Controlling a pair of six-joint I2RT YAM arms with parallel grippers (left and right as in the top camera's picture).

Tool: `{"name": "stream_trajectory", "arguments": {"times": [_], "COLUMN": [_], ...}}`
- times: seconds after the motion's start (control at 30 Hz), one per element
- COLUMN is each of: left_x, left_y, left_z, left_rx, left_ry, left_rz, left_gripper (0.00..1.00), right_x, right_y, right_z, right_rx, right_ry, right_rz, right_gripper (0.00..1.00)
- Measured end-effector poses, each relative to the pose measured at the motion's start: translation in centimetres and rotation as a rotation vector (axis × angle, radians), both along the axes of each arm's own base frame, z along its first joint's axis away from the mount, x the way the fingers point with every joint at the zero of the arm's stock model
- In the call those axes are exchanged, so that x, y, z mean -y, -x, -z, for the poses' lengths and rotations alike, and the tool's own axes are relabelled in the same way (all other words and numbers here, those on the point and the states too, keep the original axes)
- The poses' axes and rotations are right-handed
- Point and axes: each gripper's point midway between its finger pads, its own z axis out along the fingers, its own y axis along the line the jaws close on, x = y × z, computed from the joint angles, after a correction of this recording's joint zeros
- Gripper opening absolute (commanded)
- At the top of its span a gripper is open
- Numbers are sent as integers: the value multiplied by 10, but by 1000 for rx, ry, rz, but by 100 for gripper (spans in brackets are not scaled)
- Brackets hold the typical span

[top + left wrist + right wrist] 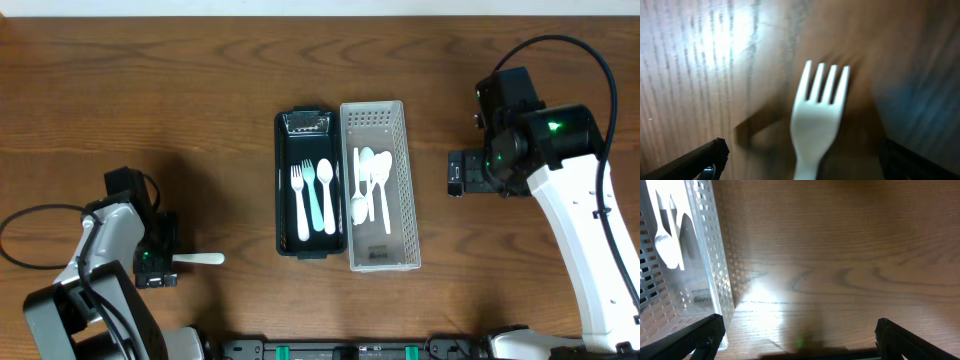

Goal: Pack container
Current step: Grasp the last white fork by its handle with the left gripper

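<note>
A black container [283, 190] in the middle holds a white fork, a teal fork and a white spoon. Beside it on the right, a white perforated basket [404, 200] holds several white spoons [372, 185]. My left gripper [160, 266] is at the front left, open, with a white fork [200, 258] lying between its fingers and pointing toward the container. The left wrist view shows the fork [817, 115] blurred, with the fingers [800, 165] wide apart on either side. My right gripper [455, 176] is open and empty, just right of the basket [715, 255].
The wooden table [150, 100] carries nothing else. The basket's right wall stands close to my right gripper's left finger [705, 335]. A black cable [30, 235] loops at the left edge.
</note>
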Motion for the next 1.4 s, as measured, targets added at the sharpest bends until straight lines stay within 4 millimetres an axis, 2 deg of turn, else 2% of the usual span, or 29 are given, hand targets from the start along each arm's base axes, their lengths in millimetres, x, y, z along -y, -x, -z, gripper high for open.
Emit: {"name": "stream_trajectory", "arguments": {"times": [0.2,0.3,0.43,0.53,0.8,0.9,1.07,1.23,1.27,1.33,1.4], "left_x": [-2,-2,-3,-3,-3,-3,-3,-4,-4,-4,-4], "left_y": [-6,-6,-10,-10,-9,-9,-9,-10,-10,-10,-9], "left_z": [1,1,1,2,2,2,2,3,3,3,3], "left_rx": [9,11,23,22,18,17,16,18,17,14,12], "left_ry": [-4,-4,-4,-5,-4,-4,-4,-3,-4,-3,-2], "left_rz": [0,-1,0,1,1,1,9,65,75,86,100], "left_gripper": [100,90,72,68,43,38,35,19,12,6,6], "right_x": [0,0,0,0,0,0,0,0,0,0,-1], "right_y": [0,0,0,0,0,0,0,0,-1,-2,-2], "right_z": [0,0,0,0,0,0,0,0,0,0,0], "right_rx": [0,0,0,0,0,0,1,1,2,6,9], "right_ry": [0,0,0,0,0,0,-1,-1,-1,-2,-3], "right_rz": [0,0,0,0,0,0,0,0,0,0,0], "right_gripper": [99,99,99,99,99,99,99,99,99,99,99]}}
